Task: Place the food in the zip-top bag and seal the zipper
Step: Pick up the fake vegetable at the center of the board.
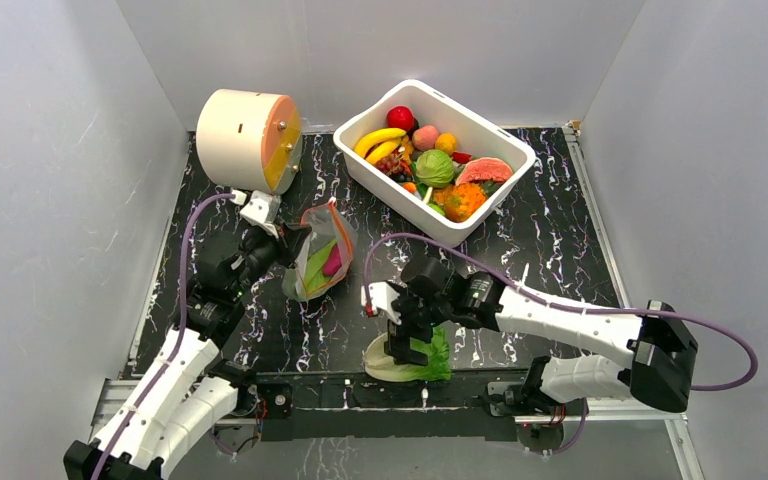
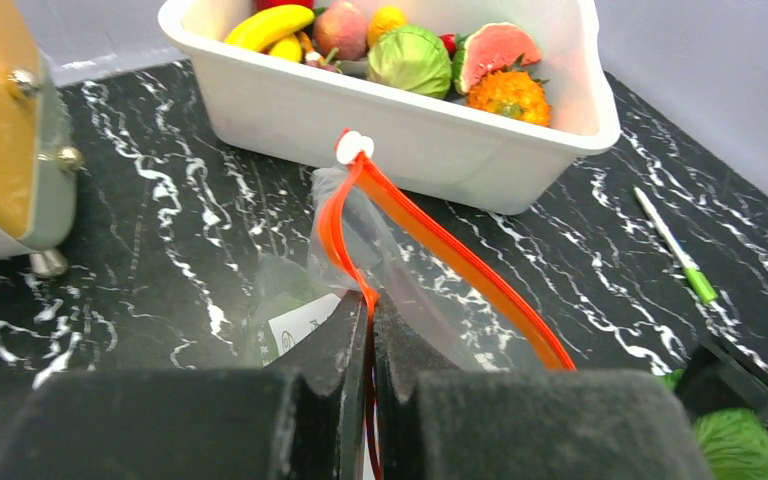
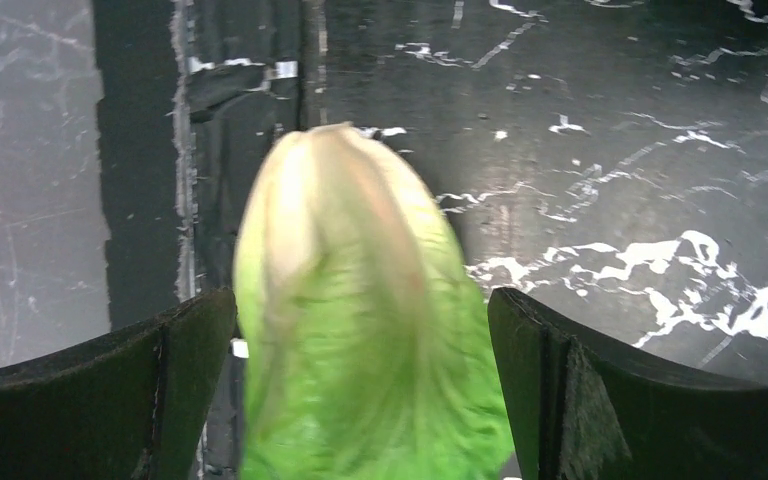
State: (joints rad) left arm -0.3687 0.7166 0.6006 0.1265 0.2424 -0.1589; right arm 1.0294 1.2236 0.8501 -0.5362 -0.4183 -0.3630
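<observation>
Green lettuce leaf (image 3: 360, 340) lies on the tabletop (image 3: 610, 150) between the wide-spread jaws of the right claw (image 3: 360, 300), released. The left claw (image 2: 370, 312) is clenched on the zipper (image 2: 450, 250) of the zip-top bag (image 2: 355, 235), which stretches ahead of it; a white tub (image 2: 400, 140) of food (image 2: 410, 60) stands beyond.

The zip-top bag (image 1: 318, 265) is clear crinkly plastic; the tub (image 1: 390, 190), smooth white plastic.

The left arm (image 1: 175, 385) and right arm (image 1: 570, 320) show white link shells with black joint housings, each trailed by a purple cable (image 1: 185, 260). The left tool (image 1: 295, 242) and right tool (image 1: 412, 345) carry matte black fingers (image 2: 345, 340), with a white bracket (image 1: 260, 210) behind each.
</observation>
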